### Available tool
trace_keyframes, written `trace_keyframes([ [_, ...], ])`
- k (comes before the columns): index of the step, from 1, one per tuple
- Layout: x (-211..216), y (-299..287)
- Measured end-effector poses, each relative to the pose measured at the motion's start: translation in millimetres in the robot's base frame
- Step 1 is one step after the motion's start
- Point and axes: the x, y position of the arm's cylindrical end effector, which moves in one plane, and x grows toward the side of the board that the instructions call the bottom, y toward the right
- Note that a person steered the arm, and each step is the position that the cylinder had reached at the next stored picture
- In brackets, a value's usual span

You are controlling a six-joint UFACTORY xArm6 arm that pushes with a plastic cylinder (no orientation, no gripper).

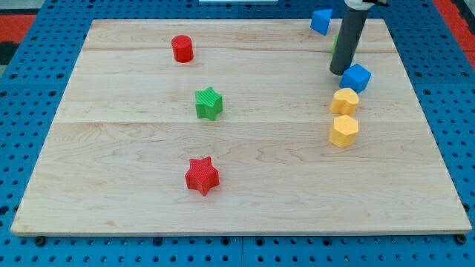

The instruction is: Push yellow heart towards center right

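While the red cylinder (182, 49), green star (209, 103) and red star (201, 176) sit far left of the yellow heart (344, 100), my tip (339, 72), a bare rod holding nothing, is just behind it beside the blue block (357, 76). Better to come round to the heart's left and nudge it gently rightward, clear of the yellow hexagon (344, 130).

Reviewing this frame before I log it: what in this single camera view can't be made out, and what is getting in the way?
- Green block: only a sliver shows left of the rod; shape hidden by the rod.
- My tip: its end sits beside the blue block; contact can't be told.
- Arm above the rod: cut off by the view's top.
- Yellow heart and the other yellow block: touching or just apart is unclear.
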Motion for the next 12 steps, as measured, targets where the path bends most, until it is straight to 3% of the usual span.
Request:
trace_keyframes([
  [1,-12.1,-35.0],
  [6,-30.6,-57.4],
  [7,-28.7,-85.7],
  [9,36.7,-107.2],
  [10,62.2,-84.2],
  [12,65.4,-44.7],
])
